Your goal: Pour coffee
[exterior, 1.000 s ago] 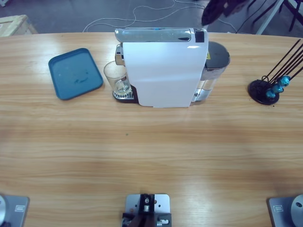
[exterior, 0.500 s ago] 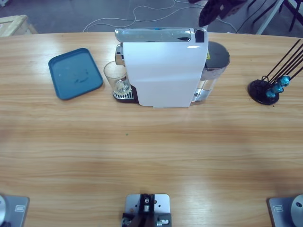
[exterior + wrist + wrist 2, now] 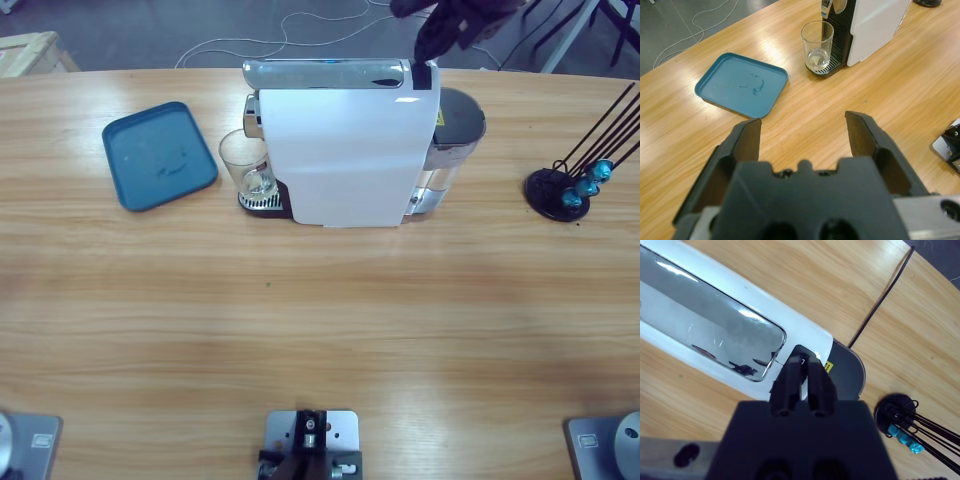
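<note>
Glass under spout seems to hold no coffee.

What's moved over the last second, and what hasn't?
Only the right gripper moved: it slid left along the table's far edge to the back end of the coffee machine top, jaws shut, holding nothing. The glass under the spout, the blue tray and the capsule stand stayed put.

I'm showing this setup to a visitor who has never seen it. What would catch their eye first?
Most likely the big white coffee machine at the table's middle back, with a clear glass under its spout, nearly empty. Next, the right gripper with its jaws shut, poised above the machine's rear top end. The blue tray left of the glass and the black capsule holder at the far right with blue capsules also stand out.
</note>
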